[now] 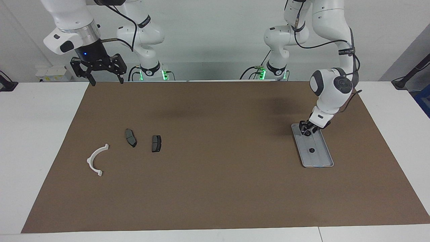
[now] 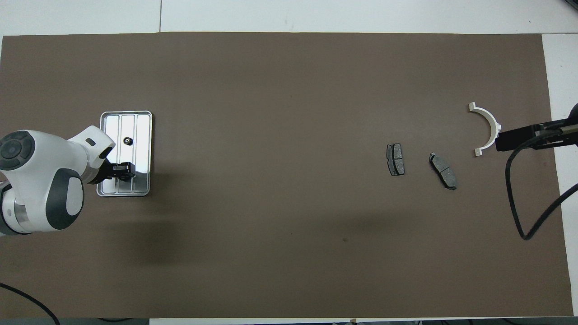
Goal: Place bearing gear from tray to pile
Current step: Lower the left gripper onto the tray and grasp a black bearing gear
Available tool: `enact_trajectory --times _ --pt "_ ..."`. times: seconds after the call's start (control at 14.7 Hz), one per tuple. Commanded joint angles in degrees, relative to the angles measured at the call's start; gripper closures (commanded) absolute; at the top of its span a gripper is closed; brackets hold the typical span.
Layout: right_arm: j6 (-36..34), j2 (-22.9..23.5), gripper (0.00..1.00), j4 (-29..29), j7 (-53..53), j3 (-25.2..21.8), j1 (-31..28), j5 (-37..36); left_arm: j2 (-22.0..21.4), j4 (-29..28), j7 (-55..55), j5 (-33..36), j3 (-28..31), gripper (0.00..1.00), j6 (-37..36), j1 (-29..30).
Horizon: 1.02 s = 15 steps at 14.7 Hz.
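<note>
Left pincer (image 1: pixel 307 132) is down in the tray (image 1: pixel 320 158), at the end nearer the robots, fingers partly closed around a small dark bearing gear (image 1: pixel 307 133); whether it truly grips it I cannot tell. A 2nd small dark gear (image 1: pixel 311 150) lies on the tray floor, farther from the robots, apart from the pincer. The tray sits on the brown mat (image 1: pixel 215 188) at the left arm's end of the table (image 1: pixel 33 134).

Pile at the right arm's end: white half-ring bracket (image 1: pixel 95 159) and 2 dark brake pads (image 1: pixel 130 137), (image 1: pixel 156 143), all apart.

Right pincer (image 1: pixel 105 80) waits raised over the mat's edge, fingers wide open, holding nothing.
</note>
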Motion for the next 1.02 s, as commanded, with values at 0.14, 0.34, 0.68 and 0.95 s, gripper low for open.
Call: enact_trajectory --times 0.14,0.34,0.68,0.95 --pt "0.9 -0.77 0.0 -1.08 0.48 0.3 -0.35 1.13 1.14 -0.5 -0.05 0.16 -0.46 0.41 2.22 0.38" --pt "0.98 -0.77 0.0 -1.07 0.75 0.31 0.53 1.13 1.76 -0.5 -0.05 0.07 -0.46 0.44 3.01 0.2" --pt "0.98 -0.94 0.0 -1.69 0.48 0.31 0.7 1.13 1.76 -0.5 0.12 0.07 -0.37 0.75 2.84 0.38" --pt "0.98 -0.94 0.0 -1.69 0.57 0.31 0.61 1.13 1.67 1.51 -0.75 -0.1 -0.46 0.92 -0.49 -0.06"
